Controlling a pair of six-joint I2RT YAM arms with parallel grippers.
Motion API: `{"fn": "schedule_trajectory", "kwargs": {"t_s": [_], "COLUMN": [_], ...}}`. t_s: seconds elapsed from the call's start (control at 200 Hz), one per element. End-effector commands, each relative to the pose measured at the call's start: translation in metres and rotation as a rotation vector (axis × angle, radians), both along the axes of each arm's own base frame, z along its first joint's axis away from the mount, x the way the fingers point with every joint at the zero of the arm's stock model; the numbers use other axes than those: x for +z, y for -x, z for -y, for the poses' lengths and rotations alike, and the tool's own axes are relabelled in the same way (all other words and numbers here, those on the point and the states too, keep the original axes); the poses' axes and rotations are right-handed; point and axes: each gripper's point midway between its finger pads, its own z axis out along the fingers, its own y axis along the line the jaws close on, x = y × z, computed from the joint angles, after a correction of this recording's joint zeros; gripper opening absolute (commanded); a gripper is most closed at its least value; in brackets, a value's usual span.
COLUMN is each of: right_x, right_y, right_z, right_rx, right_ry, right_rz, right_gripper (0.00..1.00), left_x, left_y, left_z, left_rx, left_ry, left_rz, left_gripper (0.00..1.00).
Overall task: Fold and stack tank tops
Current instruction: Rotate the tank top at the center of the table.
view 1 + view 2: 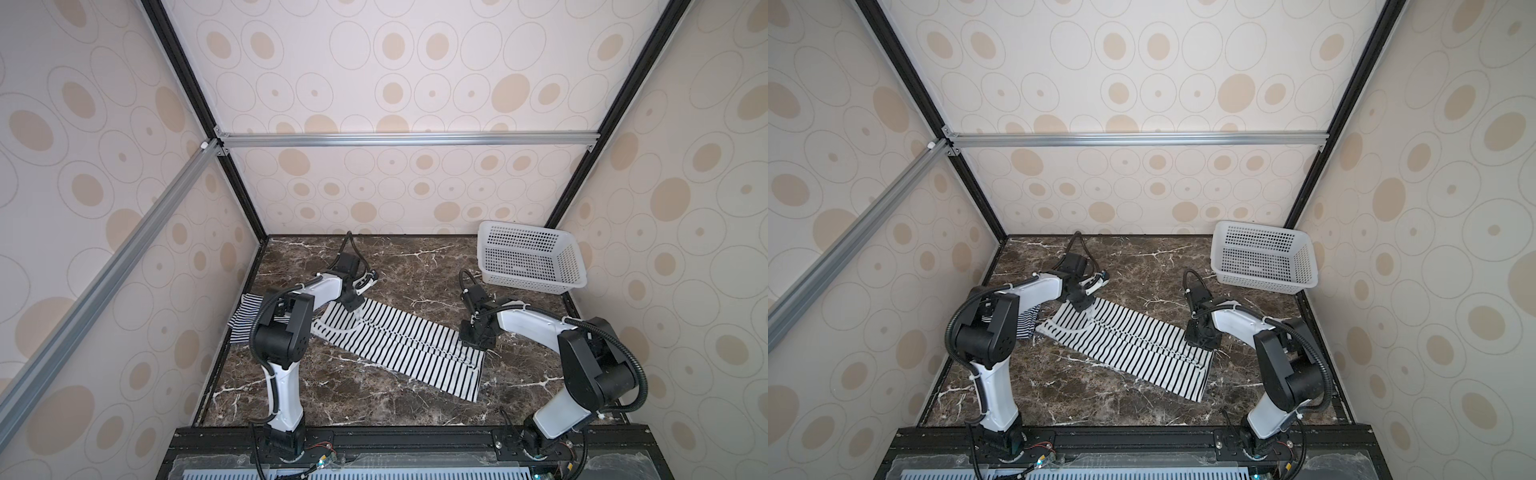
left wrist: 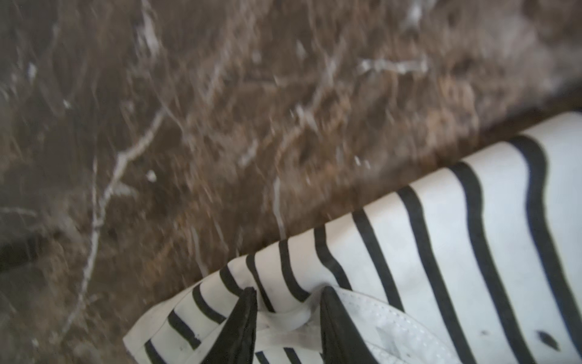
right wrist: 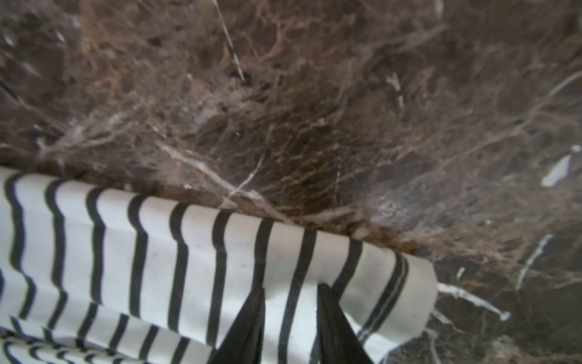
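Observation:
A white tank top with wide-spaced black stripes (image 1: pixel 399 345) (image 1: pixel 1133 349) lies in a long diagonal band across the marble table, folded lengthwise. My left gripper (image 1: pixel 353 305) (image 2: pixel 288 293) is shut on its far-left strap end, with white hem cloth bunched between the fingers. My right gripper (image 1: pixel 473 338) (image 3: pixel 291 288) is shut on the near-right hem end, where the cloth (image 3: pixel 157 252) curls in a rounded fold. The densely striped tank top (image 1: pixel 243 318) (image 1: pixel 1030 320) lies at the table's left edge, mostly hidden behind my left arm.
A white perforated basket (image 1: pixel 519 239) (image 1: pixel 1258 239) stands at the back right corner. Patterned walls close the table on three sides. Bare marble (image 1: pixel 353 399) shows in front of the cloth and behind it toward the back wall.

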Motion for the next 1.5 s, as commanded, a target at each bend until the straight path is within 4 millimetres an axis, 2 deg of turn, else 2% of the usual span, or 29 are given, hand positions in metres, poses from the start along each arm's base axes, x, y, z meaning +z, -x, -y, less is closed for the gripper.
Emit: {"fn": "schedule_trajectory", "kwargs": {"t_s": [0.0, 0.125, 0.225, 0.28, 0.375, 0.525, 0.65, 0.745, 0.895, 1.055, 1.225, 1.491], "right_x": [0.0, -0.007, -0.006, -0.003, 0.001, 0.018, 0.04, 0.047, 0.039, 0.029, 0.015, -0.002], "right_y": [0.016, 0.027, 0.036, 0.042, 0.053, 0.061, 0.049, 0.038, 0.021, 0.003, -0.008, 0.0], "right_z": [0.0, -0.02, -0.029, -0.034, -0.046, -0.06, -0.064, -0.067, -0.077, -0.091, -0.096, -0.088], "right_rx": [0.006, 0.029, 0.078, 0.108, 0.135, 0.174, 0.184, 0.202, 0.235, 0.255, 0.236, 0.209], "right_ry": [0.018, -0.073, -0.034, -0.007, -0.005, -0.013, -0.025, -0.013, 0.02, 0.023, 0.01, 0.03], "right_rz": [-0.024, -0.054, -0.058, -0.061, -0.064, -0.037, 0.045, 0.084, 0.062, 0.057, 0.033, -0.012], "right_gripper": [0.31, 0.31, 0.31, 0.31, 0.31, 0.31, 0.32, 0.33, 0.33, 0.33, 0.32, 0.32], "left_x": [-0.027, -0.031, -0.025, -0.018, 0.007, 0.068, 0.109, 0.113, 0.086, 0.06, 0.034, -0.008], "left_y": [-0.008, -0.041, -0.068, -0.082, -0.098, -0.088, -0.062, -0.034, 0.008, 0.031, 0.039, 0.038], "left_z": [0.017, 0.048, 0.069, 0.076, 0.084, 0.092, 0.082, 0.07, 0.05, 0.036, 0.031, 0.025], "left_rx": [-0.057, -0.092, -0.088, -0.066, -0.03, -0.025, -0.023, -0.022, -0.012, 0.012, 0.034, 0.04], "left_ry": [-0.051, -0.074, -0.049, -0.033, 0.016, 0.125, 0.171, 0.171, 0.136, 0.118, 0.107, 0.047], "left_rz": [-0.108, -0.086, -0.041, -0.019, 0.023, 0.098, 0.178, 0.184, 0.126, 0.108, 0.076, 0.038], "left_gripper": [0.33, 0.33, 0.33, 0.33, 0.34, 0.38, 0.42, 0.42, 0.43, 0.42, 0.42, 0.42]}}
